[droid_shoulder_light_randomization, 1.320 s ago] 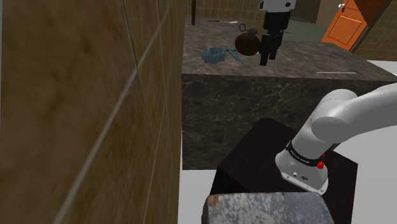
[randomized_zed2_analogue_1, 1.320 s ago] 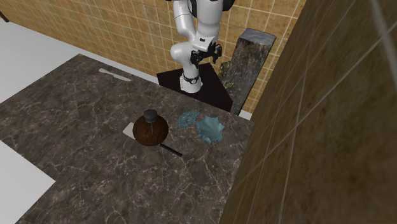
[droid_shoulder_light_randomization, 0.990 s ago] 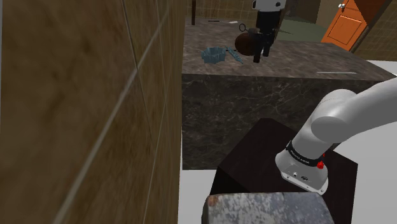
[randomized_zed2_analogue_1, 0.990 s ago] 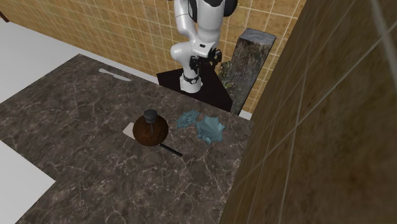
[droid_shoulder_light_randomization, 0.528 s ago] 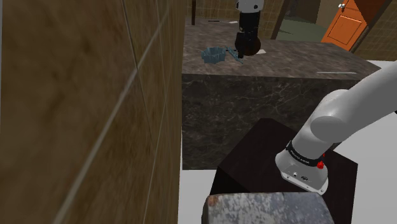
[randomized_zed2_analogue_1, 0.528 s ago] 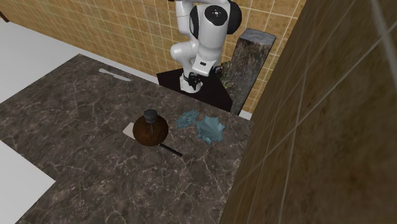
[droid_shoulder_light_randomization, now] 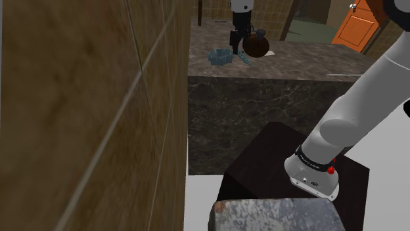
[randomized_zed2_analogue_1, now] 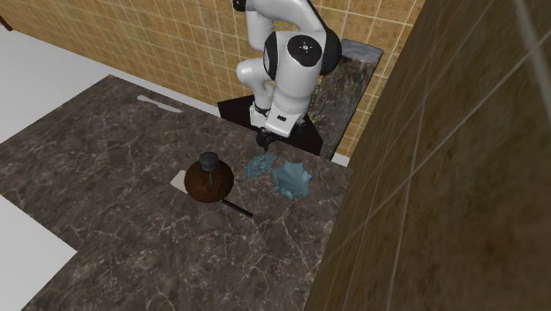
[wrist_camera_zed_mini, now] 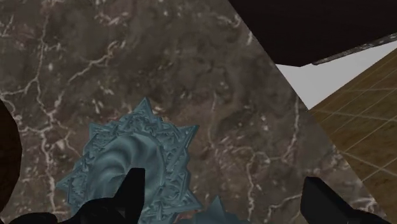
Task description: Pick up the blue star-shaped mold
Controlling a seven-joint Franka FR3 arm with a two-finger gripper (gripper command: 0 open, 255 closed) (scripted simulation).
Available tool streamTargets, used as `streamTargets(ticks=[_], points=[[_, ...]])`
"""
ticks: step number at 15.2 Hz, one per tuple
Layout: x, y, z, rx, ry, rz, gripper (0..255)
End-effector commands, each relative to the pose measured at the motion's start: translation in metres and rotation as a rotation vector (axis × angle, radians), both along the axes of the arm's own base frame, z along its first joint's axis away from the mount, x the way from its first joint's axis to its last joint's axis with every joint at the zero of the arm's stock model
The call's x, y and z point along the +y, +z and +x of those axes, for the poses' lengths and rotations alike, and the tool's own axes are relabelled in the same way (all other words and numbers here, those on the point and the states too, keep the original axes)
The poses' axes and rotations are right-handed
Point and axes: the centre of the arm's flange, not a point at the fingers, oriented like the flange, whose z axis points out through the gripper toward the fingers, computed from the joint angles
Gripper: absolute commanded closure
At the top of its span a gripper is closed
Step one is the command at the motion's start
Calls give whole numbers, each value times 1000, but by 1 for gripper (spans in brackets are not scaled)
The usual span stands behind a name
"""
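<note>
On the dark marble counter (randomized_zed2_analogue_1: 132,168) lies a flat blue star-shaped mold (randomized_zed2_analogue_1: 260,165) with a swirled, ridged face. It lies right beside a taller blue fluted piece (randomized_zed2_analogue_1: 291,179). From the shoulder view both blend into one blue shape (droid_shoulder_light_randomization: 221,57) near the counter's left corner. My black gripper (randomized_zed2_analogue_1: 266,140) hangs open just above the flat star, nearer the stand. In the wrist view the star (wrist_camera_zed_mini: 137,159) lies under one finger (wrist_camera_zed_mini: 130,191), the other finger (wrist_camera_zed_mini: 321,202) is over bare marble, and the gripper (wrist_camera_zed_mini: 226,198) holds nothing. The fluted piece (wrist_camera_zed_mini: 216,213) peeks in between the fingers.
A round brown jar (randomized_zed2_analogue_1: 210,181) with a black knob stands on a pale mat, close to the blue pieces, with a thin black stick (randomized_zed2_analogue_1: 237,208) beside it. A white utensil (randomized_zed2_analogue_1: 159,105) lies far off. A brown tiled wall (randomized_zed2_analogue_1: 441,177) borders the counter next to the molds.
The arm has swung toward the shoulder view's left, past the brown jar, and come down over the blue pieces. Nothing on the counter has moved.
</note>
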Motion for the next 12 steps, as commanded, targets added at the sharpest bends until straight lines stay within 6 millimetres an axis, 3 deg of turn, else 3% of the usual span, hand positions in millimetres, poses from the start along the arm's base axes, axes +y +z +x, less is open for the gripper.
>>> streamTargets(ticks=[1, 6, 12], points=[[-8, 0, 27, -5, 5, -15, 0], [-27, -5, 83, -15, 16, -50, 0], [-27, -36, 83, -15, 16, -50, 0]])
